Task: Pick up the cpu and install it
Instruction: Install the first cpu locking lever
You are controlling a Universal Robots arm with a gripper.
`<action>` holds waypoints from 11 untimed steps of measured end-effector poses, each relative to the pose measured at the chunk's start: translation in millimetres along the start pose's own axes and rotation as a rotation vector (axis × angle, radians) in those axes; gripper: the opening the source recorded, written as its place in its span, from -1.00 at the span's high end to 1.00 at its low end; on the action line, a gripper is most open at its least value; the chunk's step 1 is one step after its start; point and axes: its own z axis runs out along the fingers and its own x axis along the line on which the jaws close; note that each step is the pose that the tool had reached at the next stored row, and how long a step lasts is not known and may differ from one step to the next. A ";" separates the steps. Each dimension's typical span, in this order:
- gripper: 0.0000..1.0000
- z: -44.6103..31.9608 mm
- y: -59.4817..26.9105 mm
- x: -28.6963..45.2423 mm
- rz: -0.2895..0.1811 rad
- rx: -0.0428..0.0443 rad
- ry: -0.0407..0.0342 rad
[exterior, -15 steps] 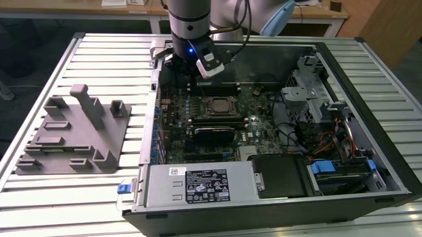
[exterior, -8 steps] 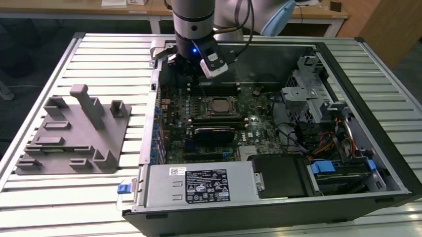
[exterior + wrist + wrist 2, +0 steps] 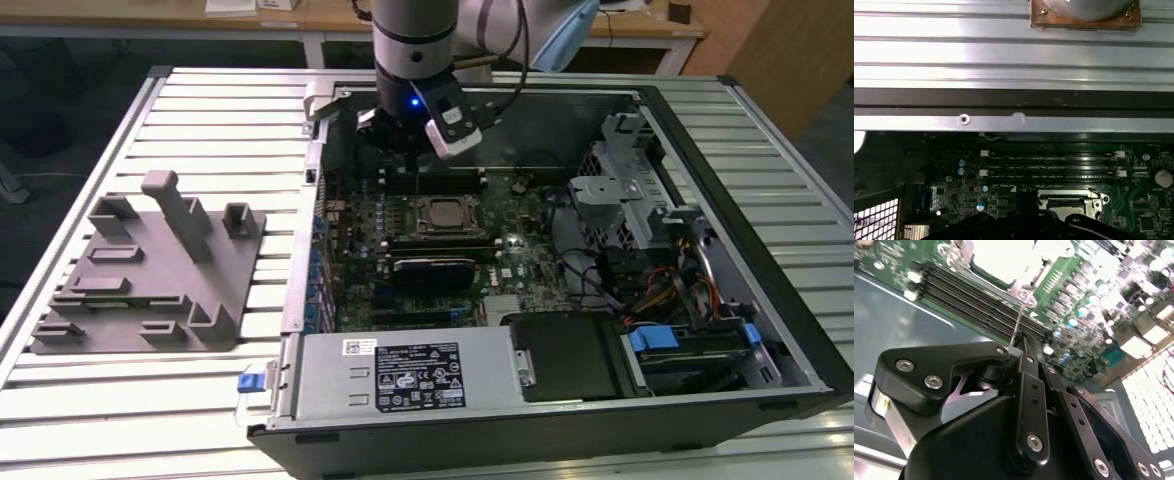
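Exterior view shows the tool (image 3: 407,158) hanging on the arm over the far part of an open computer case (image 3: 561,430). It is above the green board (image 3: 534,250) inside the case, near the cpu (image 3: 442,213) but not touching it.

The cpu is a small grey square. It sits flat in its metal holder in the middle of the board. In the second wrist view, the cpu (image 3: 1001,257) is a pale, bright square just past the long dark slots (image 3: 979,300).

In that same view, the black tool (image 3: 1024,342) has its tips pressed close together. A thin metal lever (image 3: 1021,315) stands up right at the tips. I cannot tell if the tool is pinching the lever or just sitting next to it. The tool holds nothing else.

The case also holds a black ribbed block (image 3: 434,268) on the near side of the cpu. A grey power box (image 3: 400,375) with a white sticker sits at the front. Metal cages and wires are at the exterior view's right.

A big grey tray (image 3: 147,280) with tall posts lies on the striped metal tabletop (image 3: 200,110). It is beside the case, at the exterior view's left.

In the first wrist view, the dark slots (image 3: 1051,160) lie in two rows, and the tabletop (image 3: 1004,55) is past the case wall.
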 end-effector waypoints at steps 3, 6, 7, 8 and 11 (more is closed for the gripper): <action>0.79 0.1 0.0 -8.2 0.000 0.0030 0.0000; 0.79 0.2 0.1 -14.3 0.000 0.0057 -0.0001; 0.79 0.2 0.1 -15.2 0.000 0.0065 -0.0001; 0.79 0.2 0.0 -15.4 0.000 0.0065 -0.0001; 0.79 0.3 0.1 -15.6 0.000 0.0066 -0.0002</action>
